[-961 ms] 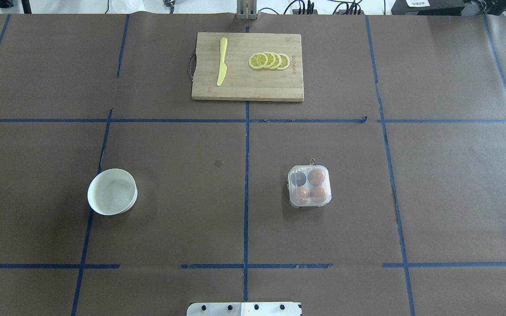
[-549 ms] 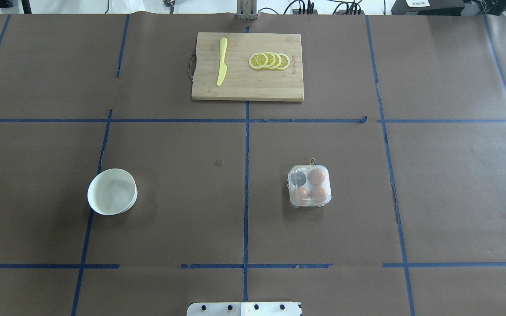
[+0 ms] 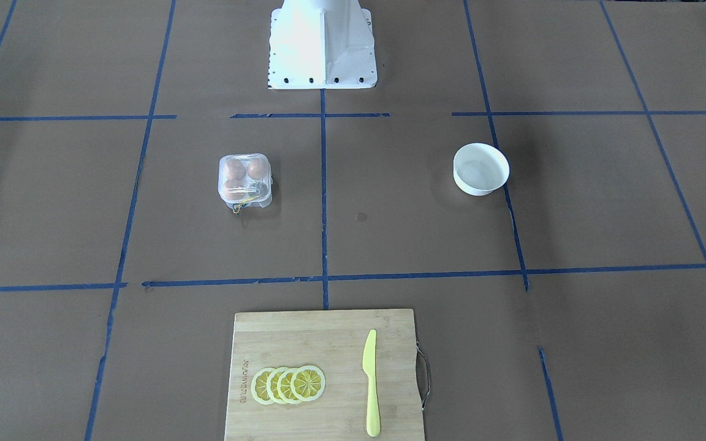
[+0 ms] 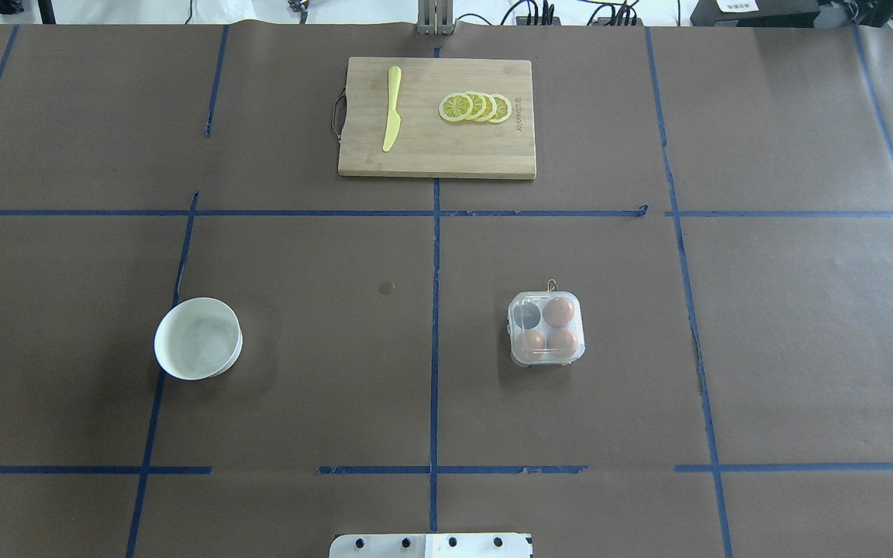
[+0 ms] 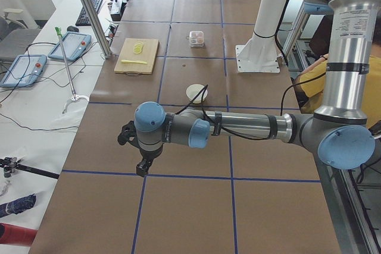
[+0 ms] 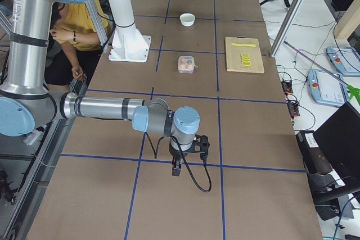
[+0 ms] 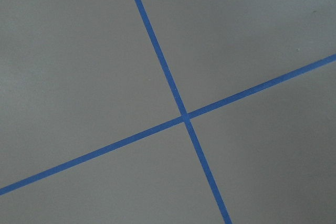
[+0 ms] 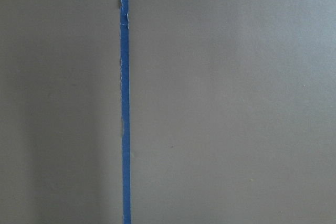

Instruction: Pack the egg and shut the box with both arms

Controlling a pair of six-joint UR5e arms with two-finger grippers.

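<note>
- Looks finished or idle: clear egg carton [image 4: 546, 328] right of centre on the surface, lid seemingly down, three brown eggs [image 4: 559, 311] inside, one cell vacant.
- Cannot tell wide or narrow for left gripper [image 5: 141, 169] or right gripper [image 6: 176, 168], both well apart from it.
- Calls next, at most, for pressing the lid.

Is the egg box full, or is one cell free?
Not full. The box holds three brown eggs; its fourth cell, top left in the overhead view, shows dark and empty.

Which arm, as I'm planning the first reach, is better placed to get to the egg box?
Right, likely. The box lies in the robot's right half, nearer the right arm; the left arm hangs at the opposite end, beyond the bowl.
</note>
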